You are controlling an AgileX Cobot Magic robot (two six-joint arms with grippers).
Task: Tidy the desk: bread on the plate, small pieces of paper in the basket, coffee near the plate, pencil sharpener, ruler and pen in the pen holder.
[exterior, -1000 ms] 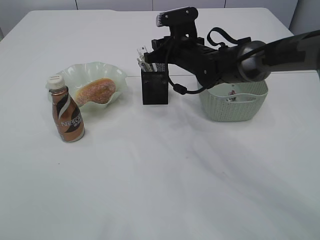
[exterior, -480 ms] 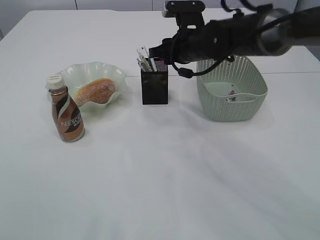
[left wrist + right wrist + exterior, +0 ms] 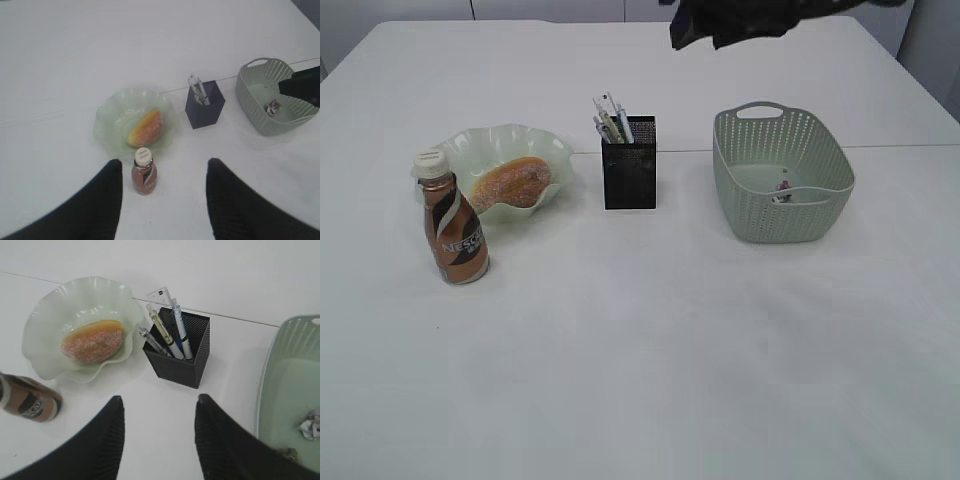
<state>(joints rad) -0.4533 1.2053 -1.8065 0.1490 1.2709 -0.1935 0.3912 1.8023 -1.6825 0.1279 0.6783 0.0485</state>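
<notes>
Desk (image 3: 640,380) is pretty much sorted from what I can see. Going big to small: basket (image 3: 782,215) sits on the right with the small pieces of paper (image 3: 310,429) lying inside it, plate (image 3: 545,145) is on the left with the bread (image 3: 510,183) resting in it, and the coffee (image 3: 454,232) stands upright just beside the plate's front edge. Pen holder (image 3: 630,178) sits between plate and basket, with the ruler (image 3: 161,294) and a few pens (image 3: 170,337) poking out the top (can't make out a sharpener in there, too small to tell).

Right gripper (image 3: 157,440) hangs high above the holder, jaws spread apart and holding nothing. Left gripper (image 3: 162,200) is the same, wide open and empty above the bottle.

Main risk I'd guess: the ruler and pens lean to one side, so an arm brushing them could tip the holder or flick something out. That bottle is tall and narrow too, easy to knock over if the left arm drops low.
</notes>
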